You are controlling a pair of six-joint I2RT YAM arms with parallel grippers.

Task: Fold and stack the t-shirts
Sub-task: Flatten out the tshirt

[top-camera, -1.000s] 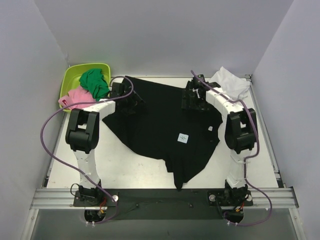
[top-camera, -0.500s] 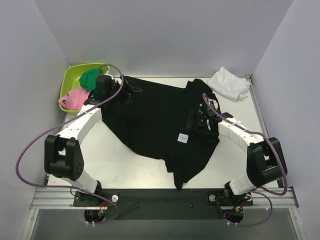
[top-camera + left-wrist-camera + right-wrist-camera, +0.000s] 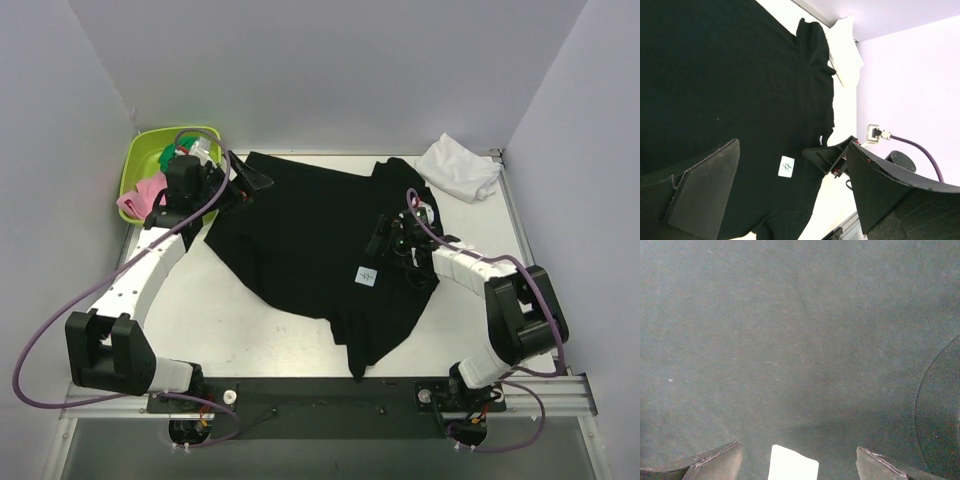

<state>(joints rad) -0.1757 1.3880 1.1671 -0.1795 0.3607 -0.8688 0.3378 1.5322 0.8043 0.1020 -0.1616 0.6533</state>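
Now I am hovering my left hand point(image 3: 250, 182) and right hand point(image 3: 388, 241), wide open and empty, over the black shirt point(image 3: 305, 230).

The large shirt point(image 3: 310, 230) lies across the middle of the counter point(image 3: 250, 322); the tub point(image 3: 137, 160) sits at its far left corner; the small shirt point(image 3: 460, 168) at the far right.

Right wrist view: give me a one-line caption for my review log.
Open right gripper poised close above the black t-shirt, its small white label framed between the fingertips.

Bright even light, soft shadows, right wrist view dim, grainy
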